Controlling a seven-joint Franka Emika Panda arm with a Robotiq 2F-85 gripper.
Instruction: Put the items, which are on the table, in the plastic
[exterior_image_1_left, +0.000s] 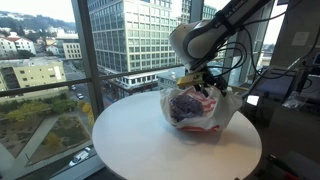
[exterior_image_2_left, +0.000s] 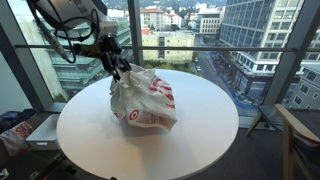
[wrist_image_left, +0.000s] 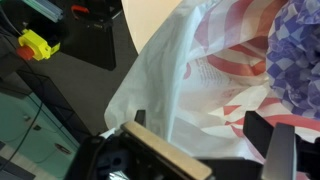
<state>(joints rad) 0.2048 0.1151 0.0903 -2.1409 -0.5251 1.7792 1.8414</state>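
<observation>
A white plastic bag with red print (exterior_image_1_left: 208, 118) stands on the round white table (exterior_image_1_left: 135, 140); it shows in both exterior views (exterior_image_2_left: 148, 100) and fills the wrist view (wrist_image_left: 210, 70). A purple patterned item (exterior_image_1_left: 186, 103) lies inside it, also visible in the wrist view (wrist_image_left: 298, 50). My gripper (exterior_image_1_left: 205, 76) hovers at the bag's upper rim, on its far edge (exterior_image_2_left: 118, 68). In the wrist view the gripper (wrist_image_left: 200, 140) is open, its fingers wide apart with bag film below and between them. No loose items show on the tabletop.
The table (exterior_image_2_left: 120, 150) stands beside tall windows. A wooden chair (exterior_image_2_left: 302, 135) is at one side and clutter (exterior_image_2_left: 12, 130) lies on the floor. Dark equipment (exterior_image_1_left: 285, 90) stands behind the table. A yellow object (wrist_image_left: 35, 43) sits on the floor below.
</observation>
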